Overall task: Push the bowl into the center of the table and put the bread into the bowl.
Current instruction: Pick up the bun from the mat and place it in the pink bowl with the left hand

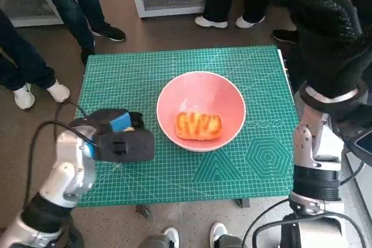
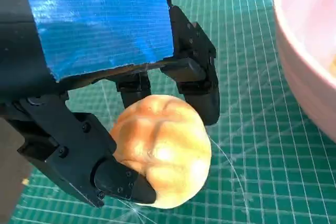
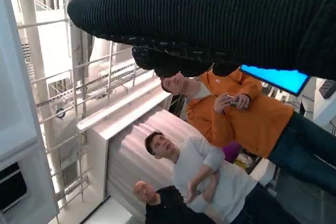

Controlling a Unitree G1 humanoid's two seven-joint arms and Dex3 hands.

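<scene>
Left hand (image 2: 100,93) clamped on round bun (image 2: 163,150), low over green mat (image 1: 116,79), just left of bowl (image 1: 200,94). Pink bowl mid-worktop, flat bread (image 1: 199,126) inside. Right hand (image 1: 322,21) raised off right edge, fingers curled in, holding nothing. People (image 3: 220,177) in right wrist view.

The setting is an indoor robotics lab or demonstration space. A small table is covered edge to edge by a green gridded cutting mat (image 1: 174,85), a typical test surface. Standing people's legs and shoes (image 1: 107,30) ring the table's far edge on a brown floor. The right wrist view shows three onlookers (image 3: 210,171), metal scaffold framing (image 3: 79,98), and white wall panelling (image 3: 126,145).
</scene>
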